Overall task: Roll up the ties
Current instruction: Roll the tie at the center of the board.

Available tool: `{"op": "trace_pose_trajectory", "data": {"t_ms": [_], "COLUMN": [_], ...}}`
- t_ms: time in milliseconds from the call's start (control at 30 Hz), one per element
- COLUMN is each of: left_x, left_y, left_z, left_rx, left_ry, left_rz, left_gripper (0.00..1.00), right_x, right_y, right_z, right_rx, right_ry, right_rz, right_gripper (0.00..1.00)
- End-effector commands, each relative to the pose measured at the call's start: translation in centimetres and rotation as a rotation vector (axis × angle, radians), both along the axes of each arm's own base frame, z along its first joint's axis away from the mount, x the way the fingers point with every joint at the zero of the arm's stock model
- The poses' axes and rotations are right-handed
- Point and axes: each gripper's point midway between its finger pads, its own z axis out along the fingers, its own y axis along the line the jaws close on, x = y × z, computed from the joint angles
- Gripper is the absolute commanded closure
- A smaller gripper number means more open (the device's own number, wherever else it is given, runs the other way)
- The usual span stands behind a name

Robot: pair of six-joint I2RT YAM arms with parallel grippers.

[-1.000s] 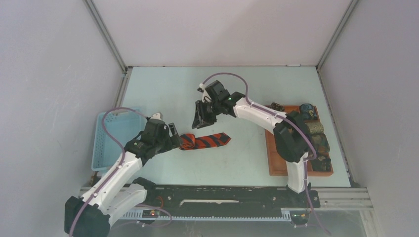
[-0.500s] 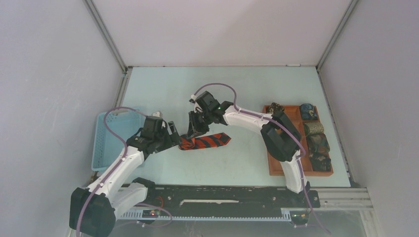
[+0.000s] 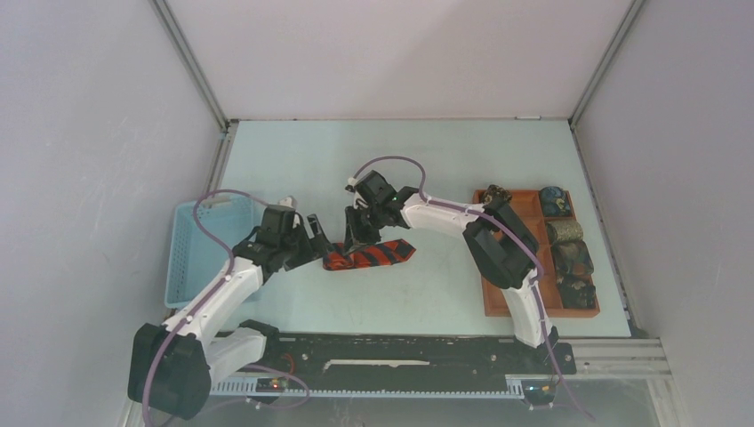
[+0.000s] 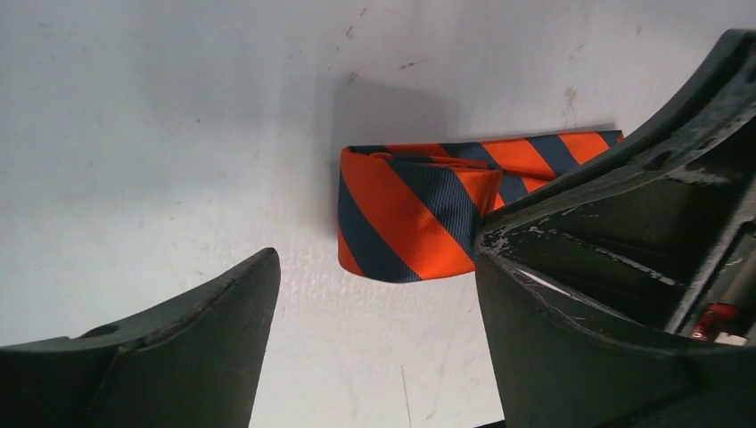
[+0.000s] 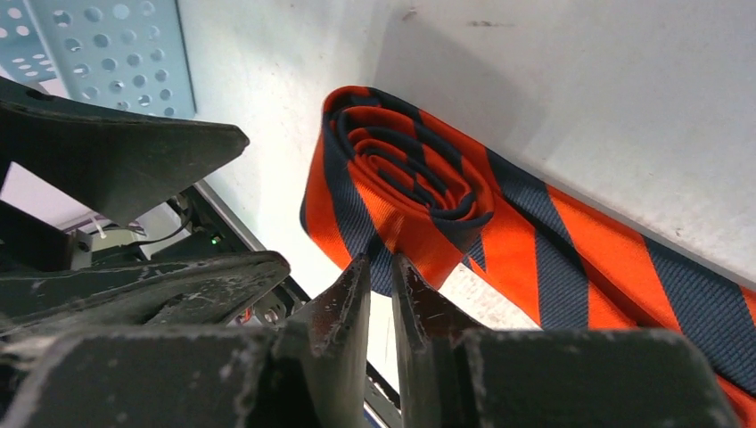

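A tie (image 3: 373,254) with orange and dark blue diagonal stripes lies flat on the table, its left end wound into a small roll (image 5: 406,183). My right gripper (image 3: 356,242) comes down on that roll from behind. In the right wrist view its jaws (image 5: 382,261) stand almost together, at the roll's near edge. My left gripper (image 3: 316,242) sits just left of the roll. In the left wrist view the left gripper (image 4: 374,290) is open, and the tie's rolled end (image 4: 410,214) lies just beyond its tips, untouched.
A light blue plastic basket (image 3: 191,258) stands at the left, close behind the left arm. A brown compartmented tray (image 3: 494,289) at the right holds several rolled ties (image 3: 569,258). Metal frame rails run along the table edges.
My right gripper has come down onto the rolled end while its jaws narrowed. The left gripper has edged closer to the roll and stayed open.
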Motion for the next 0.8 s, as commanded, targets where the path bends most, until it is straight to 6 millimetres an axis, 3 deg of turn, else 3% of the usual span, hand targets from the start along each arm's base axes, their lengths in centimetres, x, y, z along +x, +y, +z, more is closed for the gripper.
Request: {"op": "trace_pose_trajectory", "data": {"t_ms": [0,767], "left_x": [1.1,1.3], "left_y": [-0.9,-3.7], "left_z": [0.7,-3.0], "left_rx": [-0.039,-0.167], "left_ry": [-0.044,0.030], "left_rz": [-0.038,-0.103], "left_gripper": [0.14,0.17], "right_x": [0.7,0.4], "right_y": [-0.6,-2.0], "right_z": [0.0,-2.0], "right_rx": [0.004,-0.016], "right_ry": [-0.039,-0.012], "right_rz": [-0.010,-0.021], "right_gripper": [0.83,0.88]}}
